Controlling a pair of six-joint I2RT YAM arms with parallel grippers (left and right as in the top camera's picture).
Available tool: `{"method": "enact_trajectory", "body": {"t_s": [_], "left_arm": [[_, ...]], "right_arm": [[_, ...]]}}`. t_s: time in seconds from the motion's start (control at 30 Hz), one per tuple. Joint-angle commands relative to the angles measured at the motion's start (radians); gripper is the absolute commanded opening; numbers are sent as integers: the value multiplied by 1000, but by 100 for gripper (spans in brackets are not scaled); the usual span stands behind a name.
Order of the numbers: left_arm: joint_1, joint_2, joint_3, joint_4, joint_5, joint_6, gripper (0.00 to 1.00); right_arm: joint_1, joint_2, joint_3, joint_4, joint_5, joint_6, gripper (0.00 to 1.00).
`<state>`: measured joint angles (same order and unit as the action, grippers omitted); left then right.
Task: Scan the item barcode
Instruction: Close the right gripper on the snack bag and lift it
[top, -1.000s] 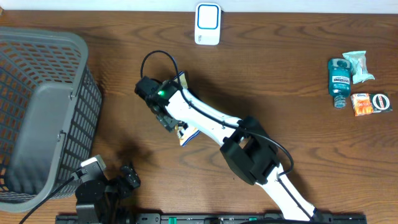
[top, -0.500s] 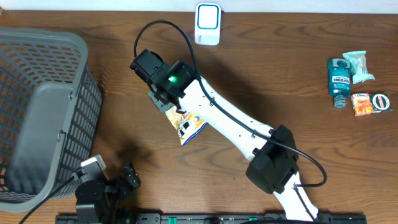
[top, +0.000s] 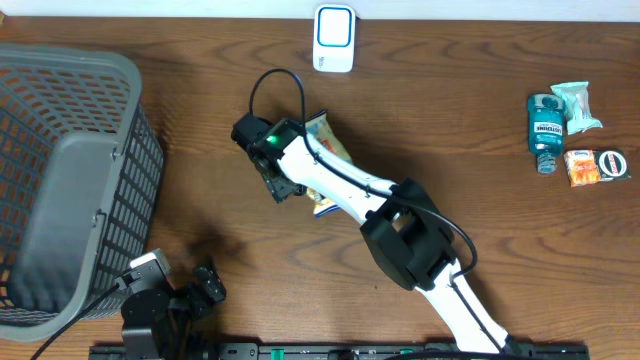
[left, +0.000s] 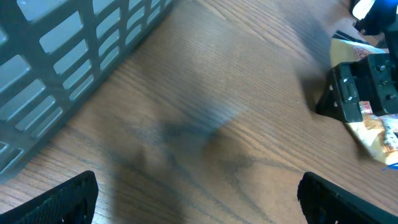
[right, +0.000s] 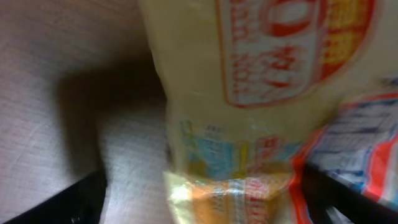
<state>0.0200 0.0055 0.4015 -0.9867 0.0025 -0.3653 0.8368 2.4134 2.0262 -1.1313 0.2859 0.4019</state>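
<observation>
A yellow snack bag (top: 327, 133) with red and blue print lies on the wooden table below the white scanner (top: 334, 38). My right gripper (top: 292, 185) is over the bag's left side. In the right wrist view the bag (right: 249, 93) fills the space between the jaws of the right gripper (right: 208, 205), which stand wide open, and the left finger (right: 68, 199) is clear of it. No barcode is readable. My left gripper (left: 202, 202) is open over bare wood near the front left, with the bag (left: 373, 134) at the right edge of its view.
A large grey mesh basket (top: 60, 180) takes up the left side, and its wall (left: 74, 56) shows in the left wrist view. A blue bottle (top: 546, 128), a white packet (top: 578, 105) and small orange items (top: 582, 167) sit at the far right.
Half a second ago my right gripper was shut on the bag. It has since carried the bag right and toward the scanner, and its jaws now stand open. The left arm is unmoved.
</observation>
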Motion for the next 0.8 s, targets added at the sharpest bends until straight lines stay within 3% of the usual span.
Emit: {"method": "enact_trajectory", "body": {"t_s": [0.0,0.33,0.77], "left_arm": [[6,-2,8,-11,13,-2,98],[6,-2,8,-11,13,-2,98],[6,-2,8,-11,13,-2,98]], "right_arm": [[-10,21,33,-24,-6,-54,99],[-12,-53,185,-93,0,-97,99],[-84,8,-51,24,103,-61,99]]}}
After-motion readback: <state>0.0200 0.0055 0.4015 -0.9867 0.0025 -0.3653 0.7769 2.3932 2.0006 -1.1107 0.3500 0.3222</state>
